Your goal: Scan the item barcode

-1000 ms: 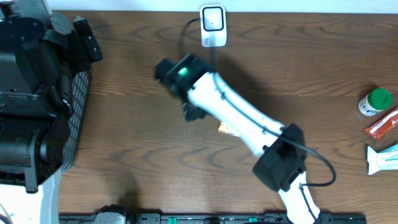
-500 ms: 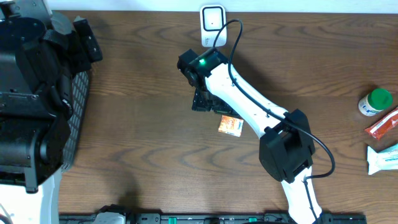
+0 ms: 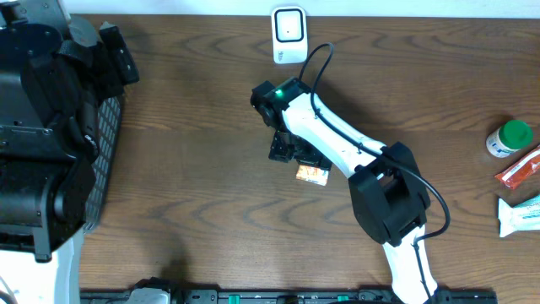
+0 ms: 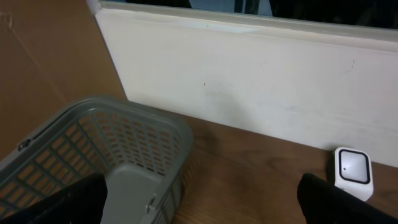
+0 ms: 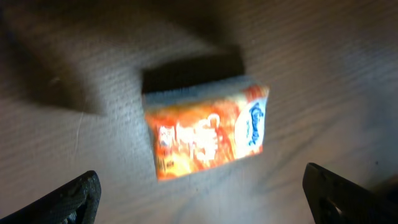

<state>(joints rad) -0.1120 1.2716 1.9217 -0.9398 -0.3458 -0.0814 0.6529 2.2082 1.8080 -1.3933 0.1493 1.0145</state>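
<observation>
Right gripper (image 5: 205, 193) hangs, jaws spread wide and empty, directly over the small orange printed sachet (image 5: 208, 132), which lies flat on the brown wooden table (image 3: 169, 169) well apart from the white boxy barcode scanner (image 3: 288, 34), seemingly poised to straddle it.

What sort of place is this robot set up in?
Probably a mock shop checkout: a white barcode scanner at the far edge, a grey shopping basket, and packaged goods such as an orange packet and a green-capped bottle.
</observation>
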